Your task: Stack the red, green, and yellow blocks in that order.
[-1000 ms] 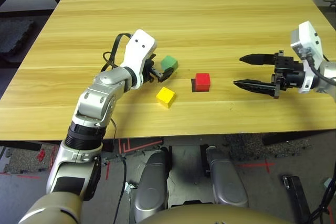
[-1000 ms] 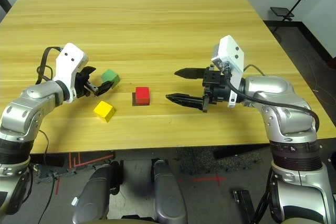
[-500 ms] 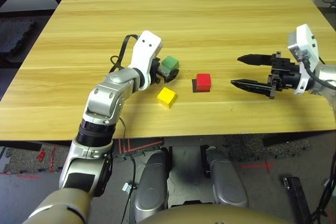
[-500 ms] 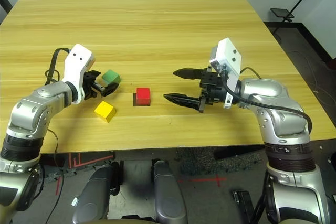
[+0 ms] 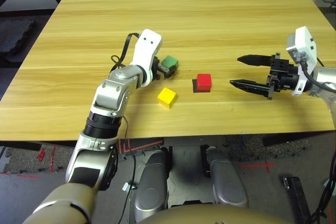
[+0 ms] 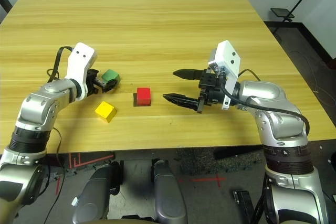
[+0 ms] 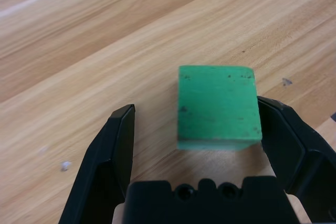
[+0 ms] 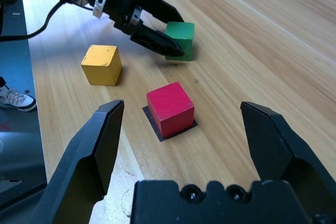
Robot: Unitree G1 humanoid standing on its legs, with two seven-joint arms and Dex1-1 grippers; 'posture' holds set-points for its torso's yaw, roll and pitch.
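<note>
The green block [image 5: 169, 63] sits on the table between the two fingers of my left gripper [image 7: 194, 107], which is open. One finger [image 7: 286, 129] lies close against the block's side, and a gap separates the block from the other finger [image 7: 118, 140]. The red block [image 5: 203, 82] rests on a flat black patch [image 5: 195, 85] at mid-table. The yellow block [image 5: 166, 96] lies nearer the front edge, left of the red one. My right gripper [image 5: 236, 71] hovers open to the right of the red block [image 8: 169, 106], fingers pointing at it, nothing between them.
The wooden table [image 5: 189, 9] stretches bare behind the blocks. In the right wrist view the yellow block [image 8: 102, 64] and green block [image 8: 181, 38] stand beyond the red one, with my left gripper [image 8: 152, 35] at the green block.
My left gripper has slid forward until the green block stands between its fingers. The right gripper has drifted slightly toward the red block. The blocks have not moved.
</note>
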